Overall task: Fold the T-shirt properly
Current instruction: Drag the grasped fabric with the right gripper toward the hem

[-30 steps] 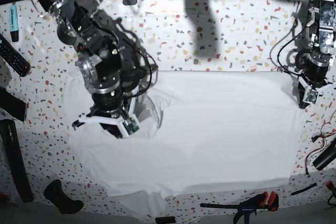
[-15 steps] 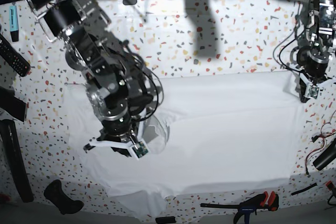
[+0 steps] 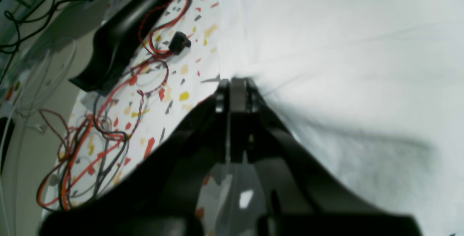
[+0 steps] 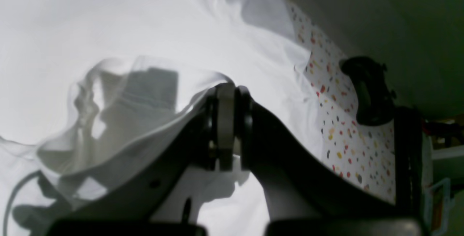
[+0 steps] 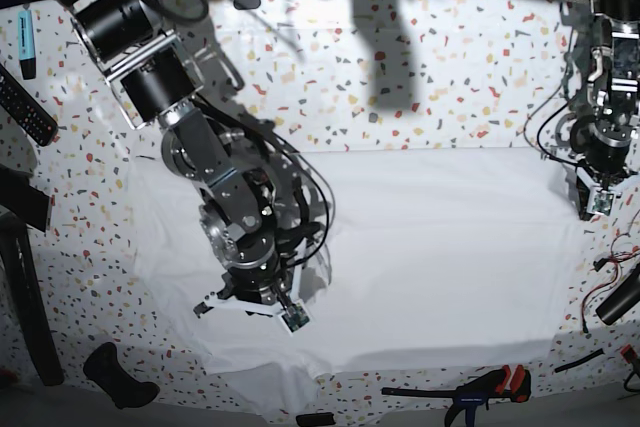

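The white T-shirt (image 5: 440, 247) lies spread wide over the speckled table (image 5: 420, 77). My right gripper (image 5: 255, 309), on the left of the base view, is over the shirt's left part. In the right wrist view this gripper (image 4: 226, 88) is shut on a pinch of the T-shirt (image 4: 108, 22), and a thin lifted fold drapes over one finger. My left gripper (image 5: 597, 199) is at the shirt's far right edge. In the left wrist view it (image 3: 235, 82) is shut on the very edge of the T-shirt (image 3: 344, 65), with creases running to its tips.
Red wires (image 3: 90, 138) and a black cylinder (image 3: 116, 44) lie just beyond the shirt's right edge. A clamp (image 5: 490, 387) sits by the front edge and a black handle (image 5: 115, 377) at the front left. A remote (image 5: 25, 107) and a blue marker (image 5: 26, 42) lie far left.
My right gripper has travelled toward the front and the middle, dragging a raised fold of the shirt's left side with it. The left gripper has shifted slightly toward the front along the right edge.
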`<state>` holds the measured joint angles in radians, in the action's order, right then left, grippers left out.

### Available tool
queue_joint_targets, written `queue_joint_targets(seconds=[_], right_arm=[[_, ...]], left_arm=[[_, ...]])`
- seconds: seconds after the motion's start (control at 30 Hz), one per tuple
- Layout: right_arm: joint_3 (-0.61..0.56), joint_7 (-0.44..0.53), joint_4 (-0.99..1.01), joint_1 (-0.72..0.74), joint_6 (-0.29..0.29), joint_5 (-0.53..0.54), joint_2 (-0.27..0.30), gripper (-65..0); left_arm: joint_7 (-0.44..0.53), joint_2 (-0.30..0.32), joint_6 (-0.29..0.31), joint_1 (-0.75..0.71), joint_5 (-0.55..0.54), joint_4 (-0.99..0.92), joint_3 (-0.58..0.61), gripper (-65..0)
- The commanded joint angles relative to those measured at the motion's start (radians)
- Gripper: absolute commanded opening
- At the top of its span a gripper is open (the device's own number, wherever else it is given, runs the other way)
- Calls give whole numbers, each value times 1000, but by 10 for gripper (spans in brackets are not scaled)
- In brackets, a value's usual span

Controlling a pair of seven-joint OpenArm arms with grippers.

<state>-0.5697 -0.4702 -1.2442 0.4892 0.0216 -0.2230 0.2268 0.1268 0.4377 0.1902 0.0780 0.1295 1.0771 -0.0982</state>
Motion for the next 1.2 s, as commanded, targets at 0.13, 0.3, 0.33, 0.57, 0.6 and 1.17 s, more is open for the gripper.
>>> queue_joint_targets(seconds=[0.13, 0.3, 0.33, 0.57, 0.6, 1.17], right_arm=[[8, 22, -16, 44, 16, -3, 0, -650], [58, 24, 5, 71, 16, 52, -15, -650], [82, 26, 16, 74, 16, 53, -21, -650], [198, 80, 114, 102, 13, 122, -39, -650], [200, 83, 137, 109, 12, 122, -38, -650], [197, 90, 230, 140, 11, 119, -50, -650]], left_arm=[[24, 22, -8, 30, -8, -4, -9, -650], [31, 23, 24, 104, -8, -121, -9, -650], [31, 23, 28, 118, -8, -137, -9, -650], [31, 23, 55, 147, -7, -154, -9, -650], [32, 23, 54, 147, -7, -154, -9, -650], [84, 23, 69, 221, -7, -175, -9, -650]])
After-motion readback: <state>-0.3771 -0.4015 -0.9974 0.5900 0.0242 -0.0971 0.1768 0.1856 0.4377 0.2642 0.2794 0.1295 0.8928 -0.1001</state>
